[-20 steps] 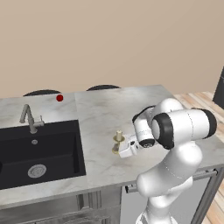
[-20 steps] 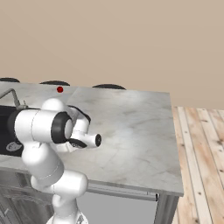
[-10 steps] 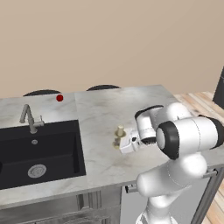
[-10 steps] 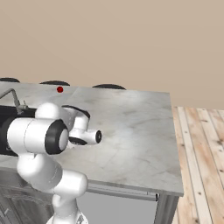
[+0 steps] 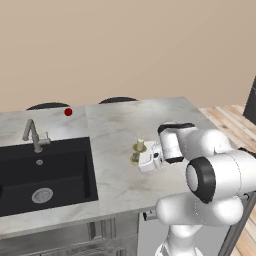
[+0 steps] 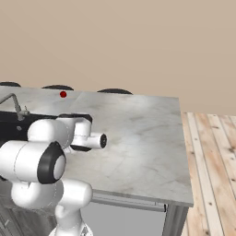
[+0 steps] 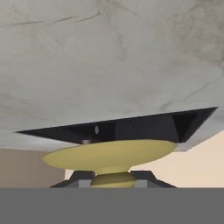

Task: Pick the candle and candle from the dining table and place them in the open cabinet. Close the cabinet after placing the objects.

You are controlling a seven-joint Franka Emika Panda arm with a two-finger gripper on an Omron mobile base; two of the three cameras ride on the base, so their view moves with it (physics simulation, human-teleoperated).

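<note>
A broad marbled dining table (image 5: 120, 125) spans the middle of the left base view, its black sink (image 5: 45, 175) and grey faucet (image 5: 33, 136) at the left edge. The white arm reaches in from the lower right, its gripper (image 5: 138, 156) closed on the gold-stemmed candle (image 5: 139, 146) at centre frame. In the hand view, the holder's gold stem (image 7: 109, 155) sits low, between the fingertips.
</note>
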